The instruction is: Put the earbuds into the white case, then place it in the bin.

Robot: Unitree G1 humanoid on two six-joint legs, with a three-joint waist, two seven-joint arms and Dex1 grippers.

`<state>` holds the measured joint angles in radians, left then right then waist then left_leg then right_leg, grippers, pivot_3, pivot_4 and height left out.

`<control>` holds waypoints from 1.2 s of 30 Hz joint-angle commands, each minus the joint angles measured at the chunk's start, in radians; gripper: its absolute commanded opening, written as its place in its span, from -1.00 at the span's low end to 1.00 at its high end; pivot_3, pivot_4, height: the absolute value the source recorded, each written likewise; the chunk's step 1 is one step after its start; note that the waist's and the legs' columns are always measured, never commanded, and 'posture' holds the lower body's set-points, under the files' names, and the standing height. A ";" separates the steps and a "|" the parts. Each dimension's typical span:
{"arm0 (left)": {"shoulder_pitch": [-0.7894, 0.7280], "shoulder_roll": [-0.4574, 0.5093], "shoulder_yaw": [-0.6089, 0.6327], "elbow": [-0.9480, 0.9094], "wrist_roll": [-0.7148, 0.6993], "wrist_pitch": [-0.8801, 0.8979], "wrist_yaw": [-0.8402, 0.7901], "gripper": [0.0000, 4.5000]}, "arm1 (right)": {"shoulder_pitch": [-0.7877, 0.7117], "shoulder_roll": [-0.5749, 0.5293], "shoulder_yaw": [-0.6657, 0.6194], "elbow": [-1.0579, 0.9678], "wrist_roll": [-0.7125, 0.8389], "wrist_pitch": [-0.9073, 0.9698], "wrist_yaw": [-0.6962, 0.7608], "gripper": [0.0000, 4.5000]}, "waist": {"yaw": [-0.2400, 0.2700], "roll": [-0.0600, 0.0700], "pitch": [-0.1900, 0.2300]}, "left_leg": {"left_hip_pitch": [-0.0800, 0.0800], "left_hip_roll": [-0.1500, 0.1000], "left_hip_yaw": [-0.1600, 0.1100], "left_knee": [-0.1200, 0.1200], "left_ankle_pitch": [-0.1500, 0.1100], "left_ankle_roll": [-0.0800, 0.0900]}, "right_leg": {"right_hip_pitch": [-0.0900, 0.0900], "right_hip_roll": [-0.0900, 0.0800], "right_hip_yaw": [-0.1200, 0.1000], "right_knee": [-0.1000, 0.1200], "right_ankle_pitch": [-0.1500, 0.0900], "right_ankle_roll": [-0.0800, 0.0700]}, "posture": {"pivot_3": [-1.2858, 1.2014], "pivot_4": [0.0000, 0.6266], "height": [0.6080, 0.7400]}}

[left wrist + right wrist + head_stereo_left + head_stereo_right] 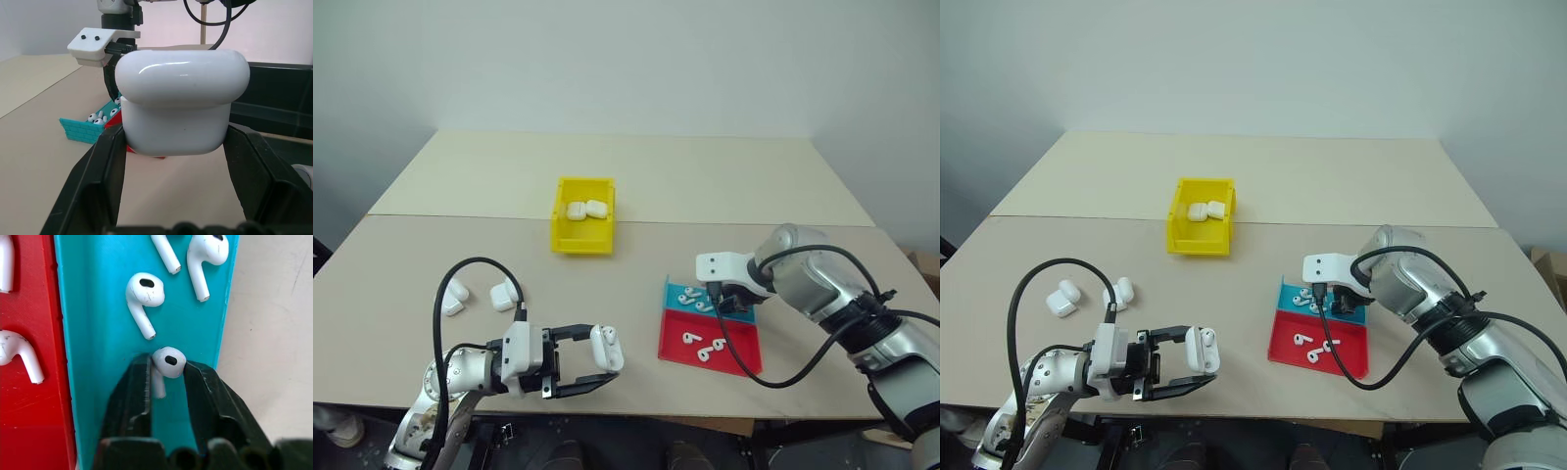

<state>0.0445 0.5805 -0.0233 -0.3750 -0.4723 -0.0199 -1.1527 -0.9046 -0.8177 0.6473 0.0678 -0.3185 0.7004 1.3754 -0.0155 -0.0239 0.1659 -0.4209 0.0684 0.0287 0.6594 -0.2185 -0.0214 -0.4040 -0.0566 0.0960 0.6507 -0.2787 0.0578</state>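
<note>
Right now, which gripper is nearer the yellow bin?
Left, though neither is close. The left gripper holds a white case at the table's near edge, below the yellow bin. The right gripper is off to the right, over the red-and-blue tray.

Bare table lies open all around the bin, whose own floor already holds two white cases.
</note>
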 commanded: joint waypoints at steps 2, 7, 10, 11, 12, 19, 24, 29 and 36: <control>-0.008 -0.004 -0.003 -0.003 -0.002 -0.029 0.002 0.21 | 0.012 -0.009 -0.015 -0.011 -0.016 -0.013 0.002 -0.47 | 0.001 0.000 0.000 | 0.000 0.000 0.000 0.000 0.000 0.000 | 0.000 0.000 0.000 0.000 0.000 0.000 | 0.03 -0.52 1.00; -0.011 -0.006 -0.006 0.004 0.000 -0.036 -0.001 0.21 | 0.019 -0.010 -0.022 -0.012 -0.022 -0.020 0.004 -0.47 | 0.001 0.000 0.000 | 0.000 0.000 0.000 0.000 0.000 0.000 | 0.001 0.000 0.000 0.000 0.000 0.000 | 0.03 -0.52 1.00; -0.018 -0.008 -0.006 0.006 -0.005 -0.034 0.002 0.21 | 0.023 -0.015 -0.033 -0.023 -0.021 -0.023 0.005 -0.47 | 0.001 0.000 0.000 | 0.000 0.000 0.000 0.000 0.000 0.000 | 0.001 0.000 0.000 0.000 0.000 0.000 | 0.03 -0.52 1.00; -0.021 -0.010 -0.005 0.004 -0.008 -0.031 0.003 0.21 | 0.024 -0.018 -0.043 -0.034 -0.016 -0.018 0.006 -0.47 | 0.001 0.000 0.000 | 0.000 0.000 0.000 0.000 0.000 0.000 | 0.001 0.000 0.000 0.000 0.000 0.000 | 0.03 -0.52 1.00; -0.025 -0.010 -0.003 0.000 -0.014 -0.027 0.005 0.21 | 0.025 -0.023 -0.057 -0.047 -0.009 -0.010 0.007 -0.47 | 0.001 0.000 0.000 | 0.000 0.000 0.000 0.000 0.000 0.000 | 0.001 0.000 0.000 0.000 0.000 0.000 | 0.03 -0.52 1.00; -0.067 -0.007 0.012 -0.034 -0.074 0.019 0.011 0.21 | 0.025 -0.079 -0.238 -0.203 0.084 0.112 0.009 -0.47 | 0.002 0.000 0.000 | -0.001 0.000 0.000 0.000 0.000 0.000 | 0.000 0.000 0.000 0.000 0.000 0.000 | 0.03 -0.52 1.00; -0.157 -0.017 0.025 -0.060 -0.181 0.105 0.036 0.21 | 0.028 -0.040 -0.561 -0.376 0.283 0.300 -0.049 -0.47 | 0.002 0.000 0.000 | 0.000 0.000 -0.001 0.000 0.000 0.000 | 0.000 0.000 0.000 0.001 0.000 0.000 | 0.03 -0.52 1.00; -0.282 -0.028 0.035 -0.053 -0.277 0.193 0.058 0.21 | -0.005 0.140 -0.934 -0.565 0.554 0.561 -0.122 -0.47 | 0.002 0.000 0.000 | -0.001 0.000 -0.002 0.001 0.000 0.000 | 0.001 0.000 0.000 0.002 0.000 0.000 | 0.03 -0.52 1.00; -0.451 -0.056 0.016 0.015 -0.315 0.267 0.038 0.21 | 0.033 0.389 -1.261 -0.787 0.890 0.707 -0.231 -0.47 | 0.003 0.000 0.000 | 0.000 -0.001 -0.003 0.001 0.000 0.000 | 0.001 0.001 -0.001 0.005 0.000 0.000 | 0.03 -0.52 1.00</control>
<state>-0.3764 0.5327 -0.0068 -0.3608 -0.7680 0.2344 -1.1104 -0.8739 -0.4464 -0.5494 -0.6711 0.4992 1.3851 1.1779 -0.0129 -0.0240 0.1655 -0.4209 0.0676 0.0257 0.6605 -0.2184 -0.0215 -0.4031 -0.0559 0.0951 0.6555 -0.2786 0.0582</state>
